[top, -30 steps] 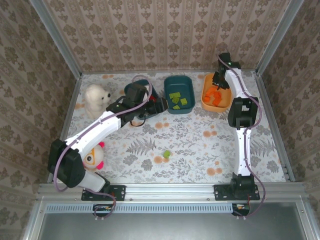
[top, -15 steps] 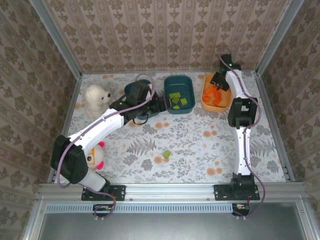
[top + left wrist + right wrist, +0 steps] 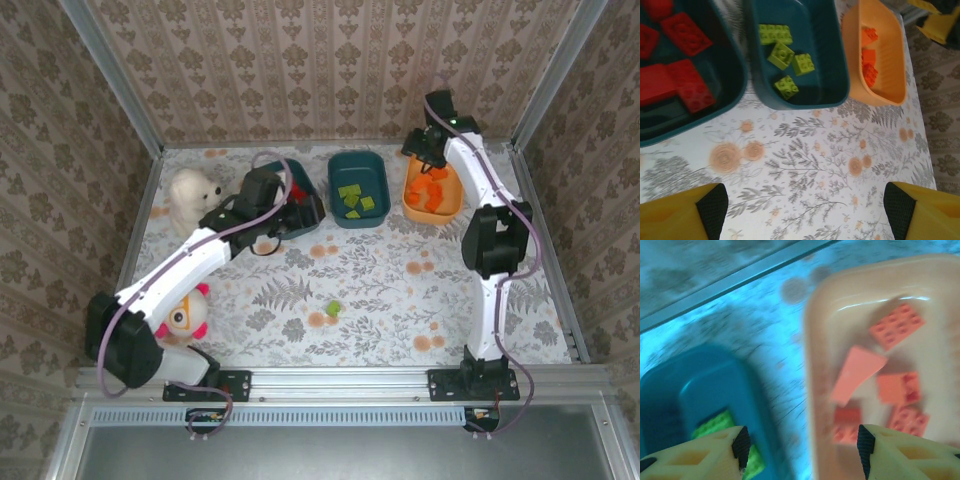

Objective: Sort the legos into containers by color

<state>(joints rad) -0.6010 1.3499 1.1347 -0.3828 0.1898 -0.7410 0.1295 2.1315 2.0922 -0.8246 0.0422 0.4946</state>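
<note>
R arm (image 3: pixel 470 165) is up off orange bin (image 3: pixel 412 205) since a sec ago, its jaws released & empty, L jaws likewise; last loose green lego (image 3: pixel 333 308) lies near-centre on counter (image 3: pixel 400 300), so nxt: grab it for mid teal bin (image 3: pixel 360 168).

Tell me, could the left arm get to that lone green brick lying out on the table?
Probably yes. The green brick lies by itself on the flowered table, with nothing around it. The left gripper hangs open and empty, and nothing stands between the two.
</note>
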